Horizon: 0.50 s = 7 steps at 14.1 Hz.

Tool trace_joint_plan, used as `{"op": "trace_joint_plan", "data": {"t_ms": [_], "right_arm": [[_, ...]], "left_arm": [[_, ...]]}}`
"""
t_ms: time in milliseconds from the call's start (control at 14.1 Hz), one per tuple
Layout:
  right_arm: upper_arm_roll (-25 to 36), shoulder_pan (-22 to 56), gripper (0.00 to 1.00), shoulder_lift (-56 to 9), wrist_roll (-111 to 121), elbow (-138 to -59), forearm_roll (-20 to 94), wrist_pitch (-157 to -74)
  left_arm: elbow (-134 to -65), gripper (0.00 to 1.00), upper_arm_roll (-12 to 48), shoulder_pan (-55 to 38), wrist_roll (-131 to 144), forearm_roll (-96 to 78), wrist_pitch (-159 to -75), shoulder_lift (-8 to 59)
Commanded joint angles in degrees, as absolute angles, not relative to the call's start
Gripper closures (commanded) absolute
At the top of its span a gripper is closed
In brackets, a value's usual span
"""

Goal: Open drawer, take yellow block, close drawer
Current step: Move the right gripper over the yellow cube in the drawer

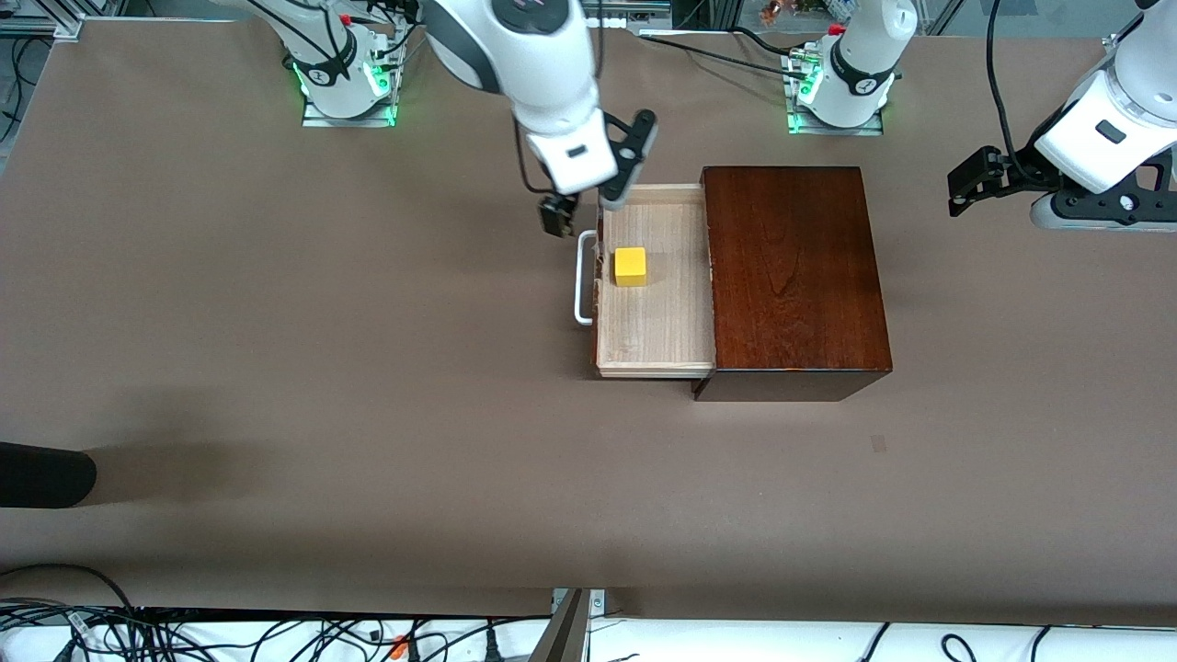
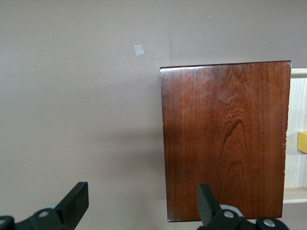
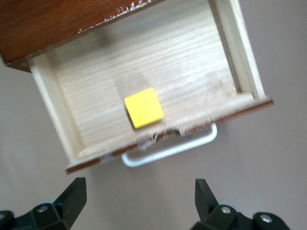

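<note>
Jaws spread on both: right gripper (image 1: 588, 207) over drawer (image 1: 655, 331) handle (image 1: 582, 279); left gripper (image 1: 988, 188) waits. 1 yellow block (image 1: 631, 267) in drawer.

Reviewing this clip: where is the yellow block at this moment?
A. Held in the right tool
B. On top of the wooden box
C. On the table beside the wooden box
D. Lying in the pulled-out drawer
D: the yellow block lies on the floor of the open drawer, near its handle end, and the open right tool above it holds nothing.
</note>
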<state>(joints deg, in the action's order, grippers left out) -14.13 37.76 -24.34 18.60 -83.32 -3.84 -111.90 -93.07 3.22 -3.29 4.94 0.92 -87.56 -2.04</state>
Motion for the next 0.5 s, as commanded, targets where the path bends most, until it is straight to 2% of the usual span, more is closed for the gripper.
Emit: {"op": "trace_joint_plan", "data": {"t_ms": [0, 142, 425], "right_arm": [[-13.71, 40.16, 0.0, -30.56, 23.71, -78.24, -8.42, -114.78], [-13.71, 41.39, 0.0, -34.26, 24.61, -75.07, -10.45, -115.05], [-13.62, 43.5, 0.0, -38.84, 24.61, -74.27, -14.49, -117.86]], "left_arm": [[-92.11, 0.0, 2.72, -3.08, 3.43, -0.44, -87.71, -2.02], [-91.93, 0.0, 2.72, -3.08, 3.69, -0.44, -87.71, -2.02], [-91.85, 0.0, 2.72, -3.16, 3.69, -0.44, -88.06, -1.93]]}}
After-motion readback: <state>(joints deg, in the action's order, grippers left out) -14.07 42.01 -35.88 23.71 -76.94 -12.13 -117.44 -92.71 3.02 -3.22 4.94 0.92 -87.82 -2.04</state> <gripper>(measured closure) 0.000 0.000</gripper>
